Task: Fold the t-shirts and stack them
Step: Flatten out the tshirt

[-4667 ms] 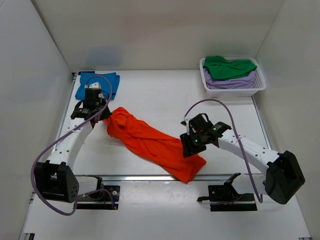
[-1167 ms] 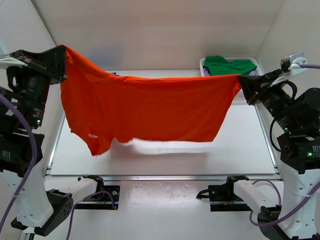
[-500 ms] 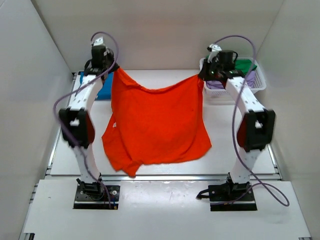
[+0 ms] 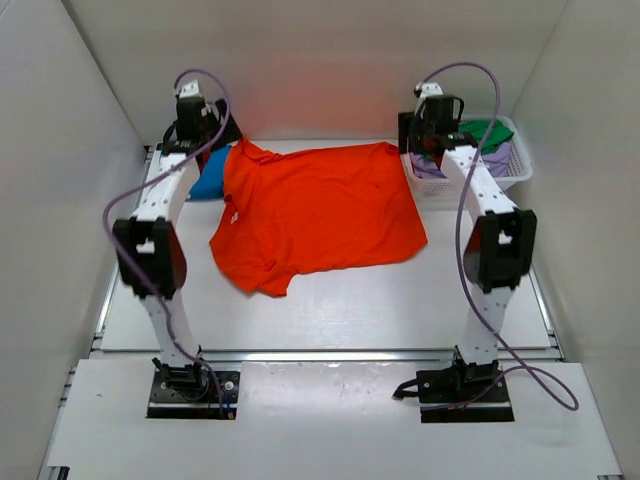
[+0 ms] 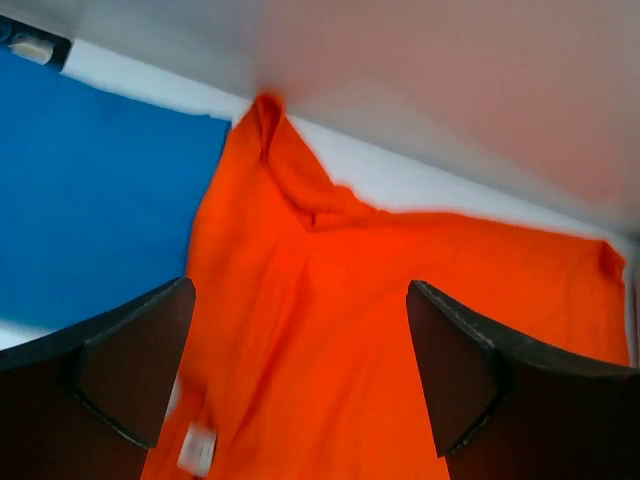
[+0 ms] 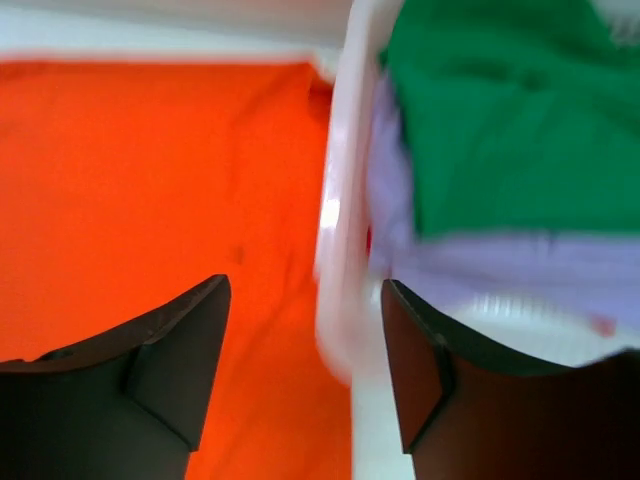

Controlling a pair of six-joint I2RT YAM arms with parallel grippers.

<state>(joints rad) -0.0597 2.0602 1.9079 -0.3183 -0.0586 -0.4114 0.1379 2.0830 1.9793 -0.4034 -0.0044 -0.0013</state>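
The bright orange t-shirt (image 4: 318,212) lies spread on the table, its far edge near the back wall and one sleeve bunched at the near left. It fills the left wrist view (image 5: 360,330) and the left half of the right wrist view (image 6: 150,190). My left gripper (image 4: 212,132) hangs open above the shirt's far left corner, nothing between its fingers (image 5: 450,370). My right gripper (image 4: 421,138) is open above the far right corner, beside the basket, also empty. A blue t-shirt (image 4: 208,184) lies at the far left. Green (image 6: 500,120) and lavender (image 6: 480,260) t-shirts sit in the basket.
The white lattice basket (image 4: 512,174) stands at the far right corner of the table, its rim (image 6: 335,230) right under my right gripper. Both arms are stretched far out toward the back wall. White walls close in the table on three sides.
Both grippers have opened and let go of the orange t-shirt. It has dropped from hanging between them to lying spread on the table.
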